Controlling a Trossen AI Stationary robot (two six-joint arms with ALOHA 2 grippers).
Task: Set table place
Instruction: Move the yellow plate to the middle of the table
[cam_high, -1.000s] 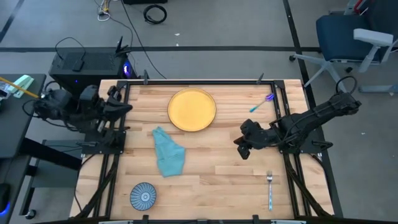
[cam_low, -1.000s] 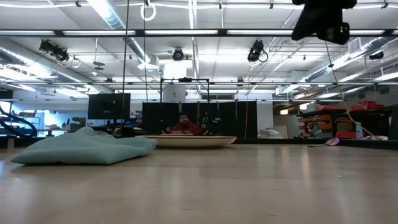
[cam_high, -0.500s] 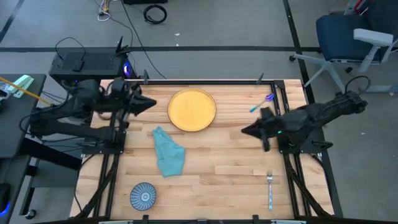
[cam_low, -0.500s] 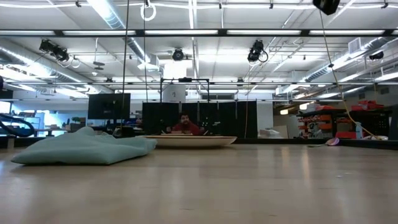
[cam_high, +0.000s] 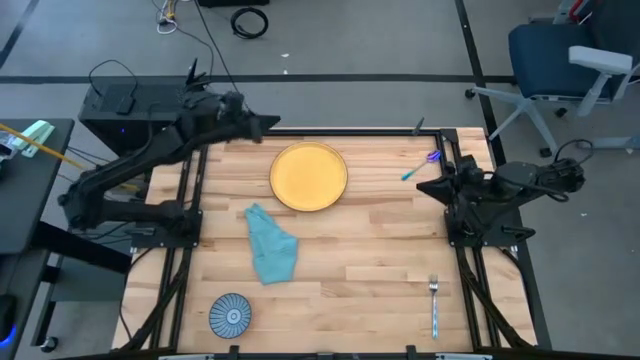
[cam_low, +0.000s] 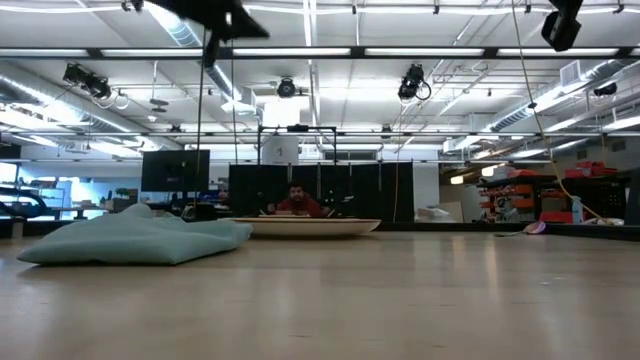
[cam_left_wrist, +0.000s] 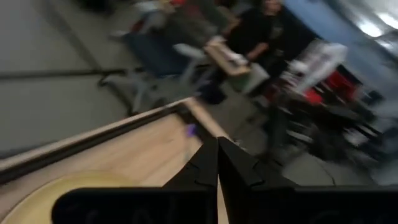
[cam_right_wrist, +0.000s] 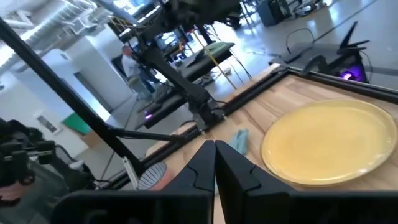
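Overhead, the light wooden plank surface (cam_high: 350, 270) fills the middle of the high view, edged by its black rail frame. A yellow plate (cam_high: 309, 176) sits near the far edge at centre. A crumpled teal cloth (cam_high: 271, 245) lies nearer the camera and to the plate's left, apart from it. A small patterned bowl (cam_high: 231, 314) rests at the near left corner — close to the cloth. A fork (cam_high: 434, 305) lies at the near right, and a blue-and-purple utensil (cam_high: 421, 165) lies at the far right, beside the rail.

The left gripper (cam_high: 262, 125) reaches over the far rail, just beyond the plate's far-left side; its jaws are closed on nothing, the two dark fingers (cam_left_wrist: 202, 167) meeting in the left wrist view. The right gripper (cam_high: 428, 188) hangs at the right side of the surface, between the plate and the rail, pointing toward the plate; its jaws are likewise closed and empty, pressed together in the right wrist view.

A person (cam_low: 296, 200) sits in the room beyond the plate in the low view — only partly visible.
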